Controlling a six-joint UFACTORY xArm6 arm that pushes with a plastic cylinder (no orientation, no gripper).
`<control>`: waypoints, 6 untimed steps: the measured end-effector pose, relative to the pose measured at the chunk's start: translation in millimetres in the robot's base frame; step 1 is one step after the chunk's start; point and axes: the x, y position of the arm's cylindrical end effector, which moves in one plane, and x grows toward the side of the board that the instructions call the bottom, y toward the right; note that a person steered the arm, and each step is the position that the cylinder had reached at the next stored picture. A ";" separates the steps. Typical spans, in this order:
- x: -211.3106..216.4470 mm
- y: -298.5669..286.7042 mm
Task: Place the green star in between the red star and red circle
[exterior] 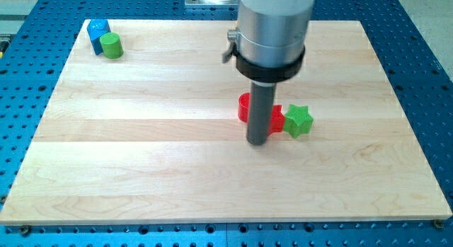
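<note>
On the wooden surface [141, 169], the green star [299, 121] was seen touching a red block [277, 118], perhaps the star; my tip [257, 143], fingerless, stood beside them. Placement remained unfinished.

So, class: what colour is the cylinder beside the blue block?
Green cylinder, clearest in the camera view.

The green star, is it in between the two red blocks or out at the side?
Out at the side: the green star block sits at the view's right of both red blocks.
</note>
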 end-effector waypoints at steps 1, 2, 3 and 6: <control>-0.8 3.4; -10.0 16.2; 14.5 52.6; -47.3 35.5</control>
